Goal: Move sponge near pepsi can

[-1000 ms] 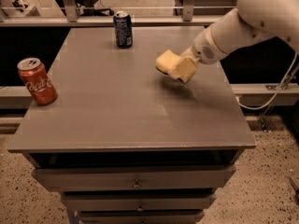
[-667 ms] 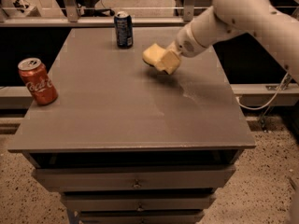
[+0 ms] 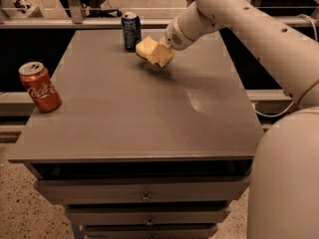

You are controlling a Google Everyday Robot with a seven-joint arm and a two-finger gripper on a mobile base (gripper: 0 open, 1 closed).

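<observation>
The pepsi can (image 3: 131,30) stands upright at the far edge of the grey cabinet top (image 3: 134,113), left of centre. My gripper (image 3: 160,54) is shut on the pale yellow sponge (image 3: 147,48) and holds it a little above the surface, just right of the can and slightly nearer to me. The sponge sticks out to the left of the cream fingers (image 3: 164,57), close to the can but apart from it. My white arm reaches in from the upper right.
A red Coca-Cola can (image 3: 40,86) stands upright near the left edge of the top. Drawers (image 3: 144,197) run below the front edge. My white upper arm fills the lower right corner. A rail and a chair lie beyond the far edge.
My gripper has carried the sponge leftward and away from me, from the right middle of the top to a spot just beside the pepsi can. Both cans have stayed put.
</observation>
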